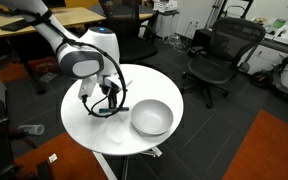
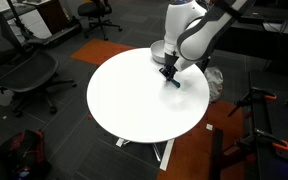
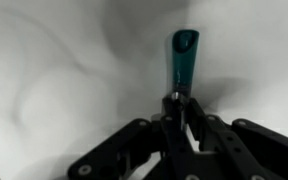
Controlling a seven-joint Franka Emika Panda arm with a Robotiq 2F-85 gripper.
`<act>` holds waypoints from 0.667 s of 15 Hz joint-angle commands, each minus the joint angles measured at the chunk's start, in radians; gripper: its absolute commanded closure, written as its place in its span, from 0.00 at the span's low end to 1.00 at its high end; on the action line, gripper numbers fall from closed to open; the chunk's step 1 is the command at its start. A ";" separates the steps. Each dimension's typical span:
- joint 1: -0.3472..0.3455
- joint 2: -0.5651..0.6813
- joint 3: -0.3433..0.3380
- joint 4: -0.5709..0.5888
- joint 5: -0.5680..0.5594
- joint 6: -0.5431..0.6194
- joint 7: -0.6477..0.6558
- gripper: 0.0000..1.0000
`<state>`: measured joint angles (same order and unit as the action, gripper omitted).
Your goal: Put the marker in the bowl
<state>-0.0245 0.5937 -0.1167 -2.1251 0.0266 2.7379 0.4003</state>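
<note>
In the wrist view my gripper (image 3: 182,103) is shut on the middle of the marker (image 3: 184,58), whose teal-blue section sticks out beyond the fingertips over the white table. In an exterior view the gripper (image 1: 109,100) hangs just above the round white table (image 1: 94,125), left of the light grey-white bowl (image 1: 151,118), which stands on the table's right part. In an exterior view the gripper (image 2: 171,76) is low over the table (image 2: 134,95) near its far right edge; the bowl is partly hidden behind my arm there.
Black office chairs (image 1: 222,55) stand around the table, and another chair (image 2: 29,75) is on the floor at the left. A desk (image 1: 44,20) stands at the back. An orange-red carpet patch (image 1: 274,150) lies on the floor.
</note>
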 commanded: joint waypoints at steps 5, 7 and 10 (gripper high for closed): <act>0.053 -0.124 -0.019 -0.069 0.001 -0.035 -0.030 0.95; 0.070 -0.167 -0.030 -0.087 -0.014 -0.032 -0.022 0.95; 0.085 -0.236 -0.055 -0.095 -0.048 -0.058 -0.016 0.95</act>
<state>0.0337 0.4618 -0.1329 -2.1731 0.0122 2.7276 0.3935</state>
